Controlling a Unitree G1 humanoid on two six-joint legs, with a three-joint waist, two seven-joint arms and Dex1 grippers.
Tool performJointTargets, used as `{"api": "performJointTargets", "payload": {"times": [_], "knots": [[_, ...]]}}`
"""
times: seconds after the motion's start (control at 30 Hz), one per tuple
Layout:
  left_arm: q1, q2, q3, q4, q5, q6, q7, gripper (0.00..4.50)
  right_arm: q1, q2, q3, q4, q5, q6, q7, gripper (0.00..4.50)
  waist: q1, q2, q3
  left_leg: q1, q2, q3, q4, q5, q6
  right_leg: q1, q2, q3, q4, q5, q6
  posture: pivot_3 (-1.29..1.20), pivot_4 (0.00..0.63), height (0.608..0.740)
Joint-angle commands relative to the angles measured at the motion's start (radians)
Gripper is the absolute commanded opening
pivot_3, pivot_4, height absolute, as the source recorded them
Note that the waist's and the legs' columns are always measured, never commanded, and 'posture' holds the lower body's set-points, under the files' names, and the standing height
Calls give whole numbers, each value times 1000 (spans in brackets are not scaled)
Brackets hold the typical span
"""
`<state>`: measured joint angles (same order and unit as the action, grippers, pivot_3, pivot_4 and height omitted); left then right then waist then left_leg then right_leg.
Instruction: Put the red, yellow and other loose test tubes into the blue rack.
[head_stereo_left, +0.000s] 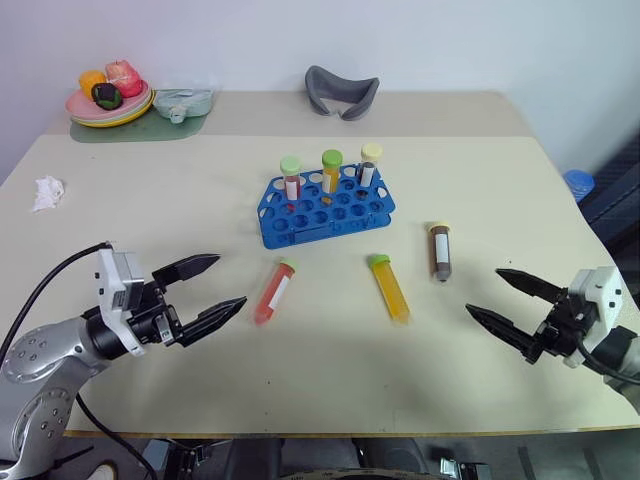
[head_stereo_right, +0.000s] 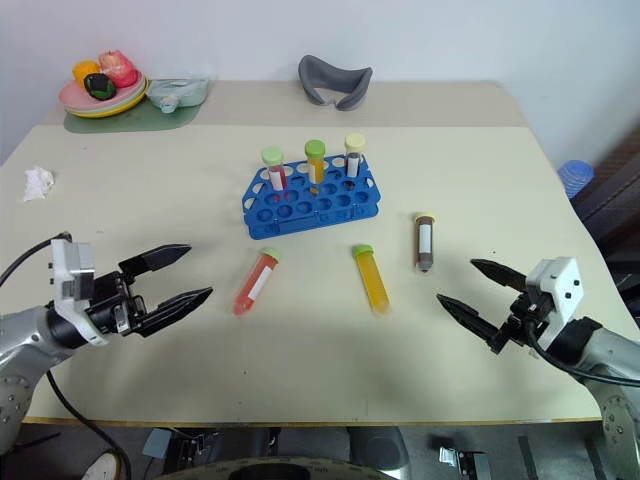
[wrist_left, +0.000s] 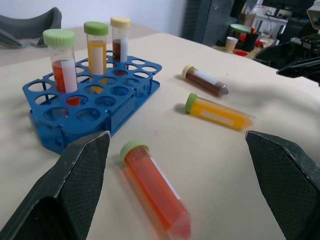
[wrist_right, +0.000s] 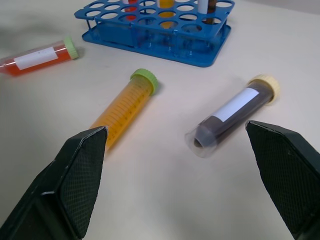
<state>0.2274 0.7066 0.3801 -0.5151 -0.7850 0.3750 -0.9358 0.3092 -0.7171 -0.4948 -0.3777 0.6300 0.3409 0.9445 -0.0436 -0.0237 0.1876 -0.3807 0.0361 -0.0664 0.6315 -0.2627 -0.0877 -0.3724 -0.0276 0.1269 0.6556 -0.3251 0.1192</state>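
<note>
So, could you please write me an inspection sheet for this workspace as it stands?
Surface: beige table, bare at front.
Job's things: blue plastic rack holds three upright tubes; red-filled tube, yellow-filled tube and brown-filled tube lie loose in front.
Clutter: crumpled white tissue, stacked plates of toy food, grey curved pad.
Grippers: left claw and right claw open, empty.
Cables: black cable at left arm.
Surroundings: white wall.
</note>
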Motion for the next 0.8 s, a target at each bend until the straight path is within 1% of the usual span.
{"api": "performJointTargets", "payload": {"times": [0.03,0.17,0.33,0.53,0.8], "knots": [[9,-3,30,-19,12,-36,-12,4431,0,5,-7,-9,-3,-13,-7,4500,0,0,0,0,0,0,0,0,0,0,0,0,0,0,0,0,150,740],[9,-4,32,-1,4,-47,-33,4431,-7,16,1,-17,-21,-18,-37,4500,-1,0,0,0,0,0,0,0,0,0,0,0,0,0,0,0,150,740],[18,-4,16,22,38,-94,-76,4431,-3,30,16,-29,-37,-26,-57,4500,0,0,0,0,0,0,0,0,0,0,0,0,0,0,0,0,150,740],[27,-11,-3,47,54,-121,-114,4431,8,36,8,-22,-36,-38,-47,4500,-1,0,0,0,0,0,0,0,0,0,0,0,0,0,0,0,150,740],[6,-30,-9,55,48,-127,-115,4431,1,43,6,0,-32,-59,-45,4500,0,0,0,0,0,0,0,0,0,0,0,0,0,0,0,0,150,740]]}}
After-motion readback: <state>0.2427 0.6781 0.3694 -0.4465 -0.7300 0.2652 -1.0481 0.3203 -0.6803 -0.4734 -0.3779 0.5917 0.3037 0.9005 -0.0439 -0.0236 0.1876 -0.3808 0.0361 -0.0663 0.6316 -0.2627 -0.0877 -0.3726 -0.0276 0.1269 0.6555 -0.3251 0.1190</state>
